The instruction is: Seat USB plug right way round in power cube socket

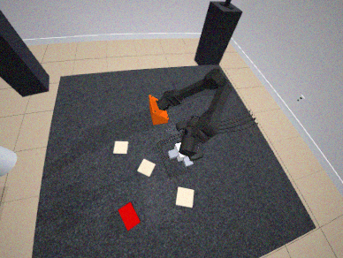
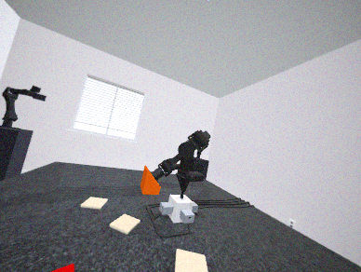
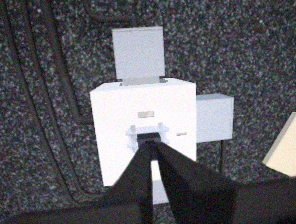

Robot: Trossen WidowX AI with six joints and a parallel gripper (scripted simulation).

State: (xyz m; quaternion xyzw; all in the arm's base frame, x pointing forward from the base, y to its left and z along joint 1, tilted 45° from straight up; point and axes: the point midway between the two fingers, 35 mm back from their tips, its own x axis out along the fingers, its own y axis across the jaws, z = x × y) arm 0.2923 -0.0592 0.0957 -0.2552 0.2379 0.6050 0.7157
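Note:
The white power cube (image 2: 175,210) (image 3: 115,107) stands upright on the dark surface, with pale grey plug blocks on its sides. My gripper (image 2: 181,194) (image 3: 152,149) points down over the cube's top, its fingers nearly together and shut on the USB plug. The plug (image 3: 148,137) shows as a small dark body at the fingertips, over the pale bracket-like outline of the top socket. Its lower end is hidden, so its depth and which way round it is cannot be told. In the top view the arm covers the fingertips and part of the cube.
Grey blocks (image 1: 172,154) (image 2: 187,216) (image 3: 139,54) stick out from the cube. Dark cables (image 2: 228,202) run beside it. An orange wedge (image 1: 159,117) (image 2: 150,184) stands behind it. Several cream tiles (image 1: 146,167) (image 2: 125,224) and a red one (image 1: 129,216) lie around.

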